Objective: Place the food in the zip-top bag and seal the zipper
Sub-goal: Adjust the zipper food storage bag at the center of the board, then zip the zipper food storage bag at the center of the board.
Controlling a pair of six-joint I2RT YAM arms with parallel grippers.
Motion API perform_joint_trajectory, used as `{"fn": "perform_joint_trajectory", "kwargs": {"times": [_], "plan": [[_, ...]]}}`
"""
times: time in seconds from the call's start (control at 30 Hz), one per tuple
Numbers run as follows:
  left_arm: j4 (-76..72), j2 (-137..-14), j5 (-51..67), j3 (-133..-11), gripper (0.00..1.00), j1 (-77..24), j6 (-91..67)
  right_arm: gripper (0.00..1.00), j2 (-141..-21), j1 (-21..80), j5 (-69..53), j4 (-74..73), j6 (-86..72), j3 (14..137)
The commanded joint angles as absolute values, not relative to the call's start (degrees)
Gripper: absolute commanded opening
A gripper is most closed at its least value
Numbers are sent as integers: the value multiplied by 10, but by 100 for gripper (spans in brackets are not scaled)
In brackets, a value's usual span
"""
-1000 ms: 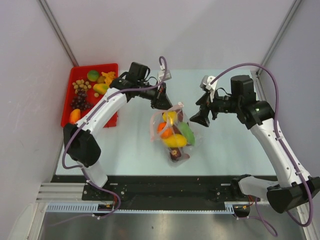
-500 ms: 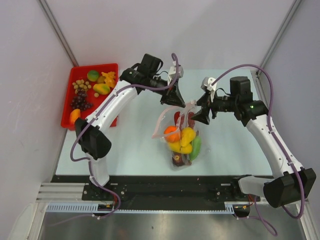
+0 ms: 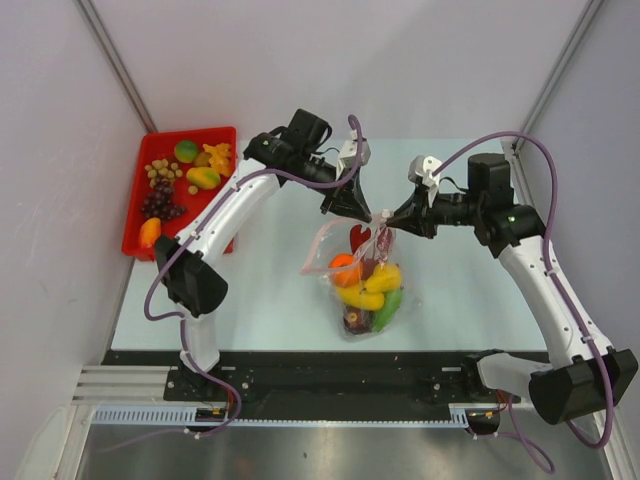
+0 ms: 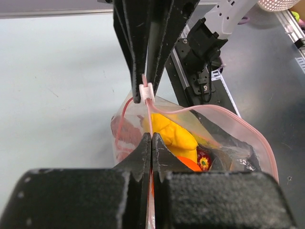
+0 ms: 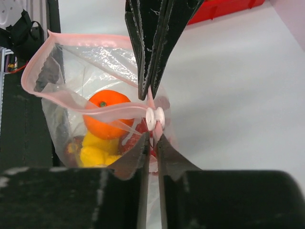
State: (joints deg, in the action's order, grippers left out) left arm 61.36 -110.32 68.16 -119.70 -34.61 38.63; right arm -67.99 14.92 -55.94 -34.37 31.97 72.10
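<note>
both arms meet over the table (image 3: 270,290): left gripper (image 3: 368,213) pinched tight on the zipper (image 5: 95,110), right gripper (image 3: 392,222) nipped onto the same strip beside its white slider (image 5: 155,118). the zip-top bag (image 3: 350,262) sags below them, mouth gaping, food (image 3: 372,280) inside; more sits in the red tray (image 3: 195,131).

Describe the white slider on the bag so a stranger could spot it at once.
At the middle of the pale table, a clear zip-top bag of toy food is held up. Follow its pink zipper to where the left pincer and right pincer pinch it. The slider sits between their tips: a rounded clip, the only white piece on that strip.
</note>
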Motion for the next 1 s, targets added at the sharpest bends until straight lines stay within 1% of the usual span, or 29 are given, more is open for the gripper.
{"fn": "perform_joint_trajectory", "kwargs": {"times": [0.0, 0.03, 0.1, 0.13, 0.17, 0.2, 0.27, 0.3, 0.33, 0.4, 0.43, 0.5, 0.6, 0.7, 0.87, 0.97], "plan": [[606, -1089, 716, -1216, 0, -355, 403, 8, -662, 149, -577, -352, 352, 728], [604, -1086, 714, -1212, 0, -357, 404, 0, -662, 149, -577, -349, 350, 728], [600, -1082, 701, -1203, 1, -363, 405, 0, -660, 149, -577, -346, 351, 728], [590, -1076, 698, -1199, 6, -365, 396, 0, -658, 149, -577, -345, 350, 728], [578, -1072, 695, -1194, 14, -364, 382, 0, -657, 148, -575, -345, 349, 728], [564, -1068, 689, -1182, 31, -362, 365, 0, -654, 146, -575, -345, 348, 728], [501, -1043, 671, -1163, 45, -353, 295, 0, -651, 142, -575, -345, 342, 728], [472, -1028, 661, -1133, 57, -351, 269, 0, -646, 141, -572, -345, 340, 727], [401, -1013, 636, -1113, 61, -347, 219, 0, -644, 141, -570, -345, 335, 728], [328, -960, 604, -1054, 65, -344, 182, 0, -640, 140, -566, -345, 330, 728], [279, -947, 573, -1039, 66, -345, 165, 0, -637, 140, -565, -345, 327, 728], [272, -930, 556, -1040, 66, -360, 174, 0, -635, 140, -564, -343, 323, 728], [319, -954, 541, -1082, 67, -381, 177, 0, -635, 139, -567, -342, 320, 728], [321, -969, 532, -1105, 66, -386, 166, 0, -633, 139, -566, -340, 316, 728], [318, -983, 525, -1119, 66, -406, 161, 0, -627, 139, -567, -328, 308, 728], [351, -992, 491, -1123, 63, -428, 200, 0, -626, 138, -566, -329, 308, 728]]}}
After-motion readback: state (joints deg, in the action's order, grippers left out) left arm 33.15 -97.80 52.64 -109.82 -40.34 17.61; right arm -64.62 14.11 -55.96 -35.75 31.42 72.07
